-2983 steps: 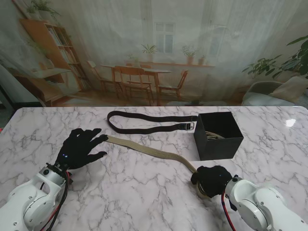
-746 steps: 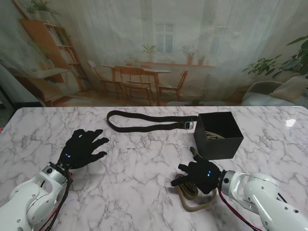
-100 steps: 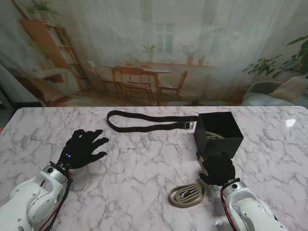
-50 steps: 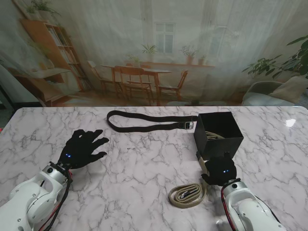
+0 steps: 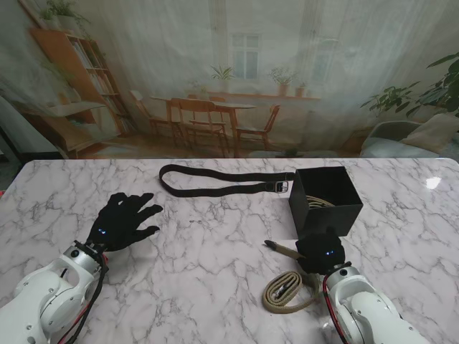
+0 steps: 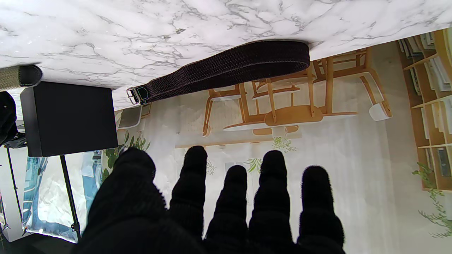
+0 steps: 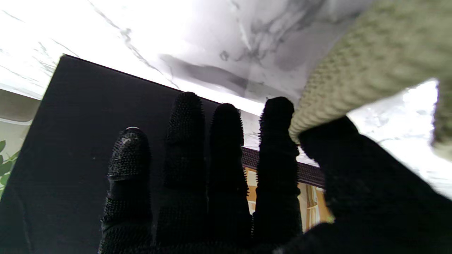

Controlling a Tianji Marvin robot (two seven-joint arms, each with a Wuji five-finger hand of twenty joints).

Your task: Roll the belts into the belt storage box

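The marble table [image 5: 215, 265], white with grey veining, filled the lower half of the stand view. The black belt storage box [image 5: 324, 203], a matte, square-walled cube right of centre, already held a pale coil inside. Left of it, at upper centre, the dark woven belt [image 5: 215, 182] stood on its edge in a long loop, its metal buckle beside the box.

The change was at lower right. Half a second earlier the tan webbing belt [image 5: 290, 292] had rested as a neat oval coil, its free end already in the right hand [image 5: 320, 252]. Now its free end had swung out toward the left, pinched between thumb and fingers, and the roll had slackened into a loose coil nearer the frame's bottom edge. I judged the roll partly undone, needing re-tightening before it could go into the box.

The left hand [image 5: 123, 221], at middle left, was unchanged: fingers spread, grasping nothing.
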